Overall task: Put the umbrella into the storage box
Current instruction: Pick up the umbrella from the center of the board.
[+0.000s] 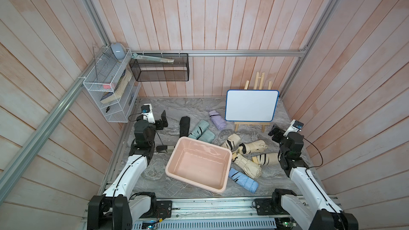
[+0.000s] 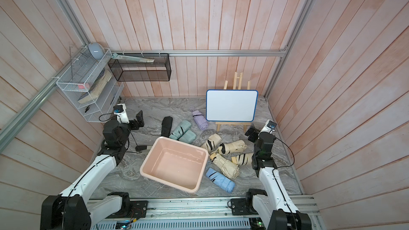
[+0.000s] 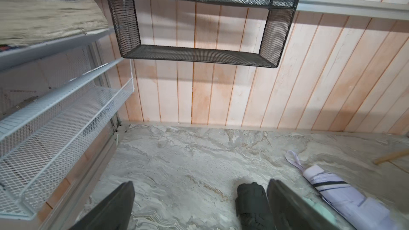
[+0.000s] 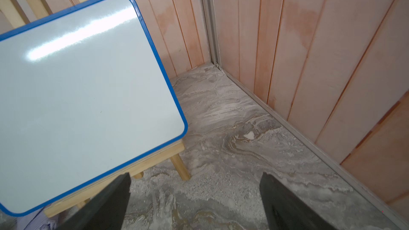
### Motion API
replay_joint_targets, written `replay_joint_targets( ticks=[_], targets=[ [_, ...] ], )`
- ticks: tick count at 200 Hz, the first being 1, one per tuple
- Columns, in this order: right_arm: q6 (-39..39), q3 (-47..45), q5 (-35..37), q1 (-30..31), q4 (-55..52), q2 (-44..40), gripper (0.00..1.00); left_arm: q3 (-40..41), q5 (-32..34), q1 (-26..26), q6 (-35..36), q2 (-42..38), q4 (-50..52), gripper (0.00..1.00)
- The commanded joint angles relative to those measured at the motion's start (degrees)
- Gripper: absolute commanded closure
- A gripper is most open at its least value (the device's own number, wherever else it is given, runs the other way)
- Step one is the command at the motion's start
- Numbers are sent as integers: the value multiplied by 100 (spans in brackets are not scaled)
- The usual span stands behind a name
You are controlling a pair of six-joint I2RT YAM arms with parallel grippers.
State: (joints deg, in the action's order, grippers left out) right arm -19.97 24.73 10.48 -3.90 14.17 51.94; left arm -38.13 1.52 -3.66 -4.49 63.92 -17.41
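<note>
Checking the blind spots first: the right arm (image 1: 290,151) covers one end of a cream umbrella (image 1: 265,159). Another cream one (image 1: 246,168) has its end against the box (image 1: 174,162) rim, and I can't tell if they touch. There's a thin dark item (image 1: 164,148) just beside the box on the left-arm side, too small for me to identify. In the left wrist view the black umbrella (image 3: 252,204) and lilac umbrella (image 3: 345,198) run off the frame edge. The right wrist view cuts off the whiteboard (image 4: 77,85). I can't make out what's in the rack (image 1: 108,89) or the basket (image 1: 159,69), both well beyond the box.

Counts, from both top views:
- Nine folded umbrellas, all lying on the table (image 1: 155,180) outside the box.
- Beyond the box: one black, two green (image 1: 200,129), one lilac.
- On its right-arm side: four cream, plus one blue umbrella (image 1: 243,179) just beside the box.
- One box, sitting askew between the two arms.

The left gripper (image 1: 163,121) is released, fingers (image 3: 115,206) spread wide and holding nothing. It sits beyond the box, near the black umbrella but apart from it. The right gripper (image 1: 274,132) is also spread and holding nothing, well apart from the box and near the whiteboard.
</note>
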Motion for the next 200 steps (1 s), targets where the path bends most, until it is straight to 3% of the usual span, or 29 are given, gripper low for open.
replay_joint_targets(
  ticks=[1,41,112,162,200],
  targets=[
    [-501,197,-293,-23,-977,-196,6,-248,33,-245,-430,15,1333,1],
    [-1044,373,-651,268,-1394,-218,8,-1310,-1,-568,-949,850,2637,1],
    [-1329,596,-390,1026,-1394,214,8,-3615,-285,-899,-1062,3093,4343,1],
    [-1499,635,-120,1183,-1433,382,3,-5228,-155,-999,-691,4574,5472,1],
    [-1554,635,-47,1229,-1404,424,3,-6398,-465,-1020,-434,5581,6158,1]
  ],
)
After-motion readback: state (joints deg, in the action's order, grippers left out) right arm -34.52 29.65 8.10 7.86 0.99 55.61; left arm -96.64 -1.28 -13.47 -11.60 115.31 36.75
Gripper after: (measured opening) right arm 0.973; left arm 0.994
